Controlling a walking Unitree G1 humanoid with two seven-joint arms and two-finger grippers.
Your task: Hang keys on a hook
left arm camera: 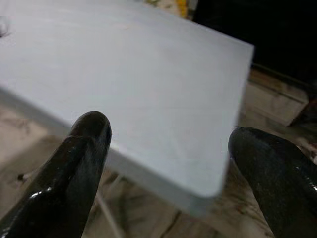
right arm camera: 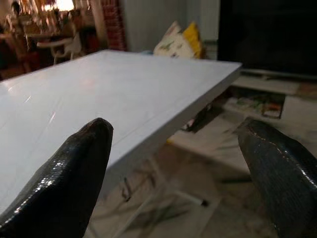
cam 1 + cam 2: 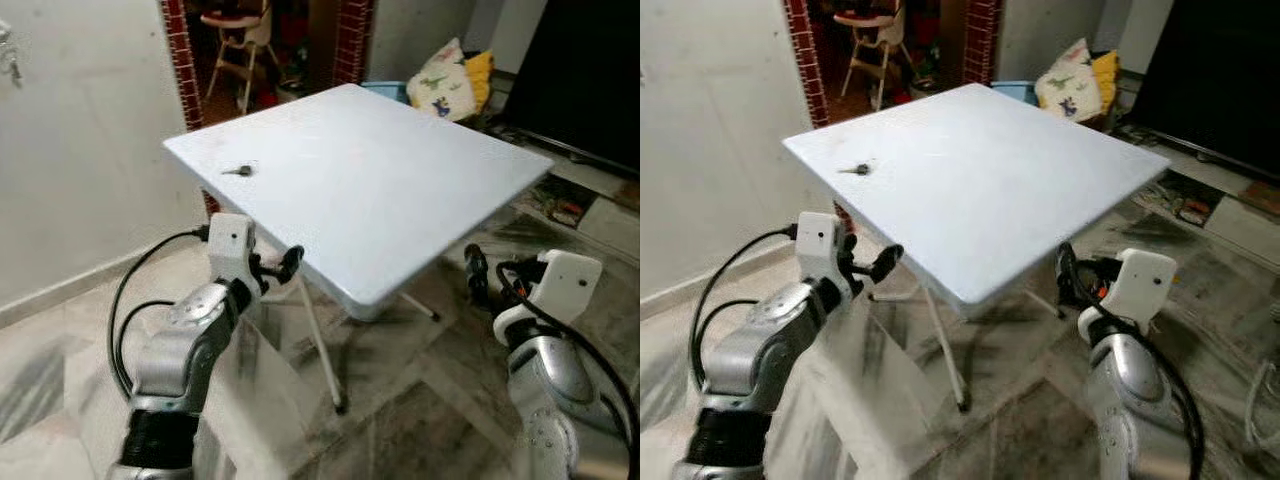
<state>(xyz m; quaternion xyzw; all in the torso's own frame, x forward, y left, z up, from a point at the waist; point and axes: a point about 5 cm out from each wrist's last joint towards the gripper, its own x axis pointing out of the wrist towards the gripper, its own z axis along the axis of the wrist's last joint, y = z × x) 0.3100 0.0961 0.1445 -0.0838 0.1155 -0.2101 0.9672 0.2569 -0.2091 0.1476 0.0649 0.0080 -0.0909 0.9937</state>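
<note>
Before me stands a square white folding table (image 3: 380, 190) on thin white metal legs (image 3: 322, 350) over a grey marbled tile floor (image 3: 420, 420). Beyond its far corner I see a white printed cushion (image 3: 441, 82) beside a yellow cushion (image 3: 480, 72), and a wooden high chair (image 3: 240, 40) between red brick pillars (image 3: 180, 60).

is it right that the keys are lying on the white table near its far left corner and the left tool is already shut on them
Not quite. The keys do lie on the white table near its far left corner, but the left tool is open and empty, off the near edge, as the left eye view shows.
</note>
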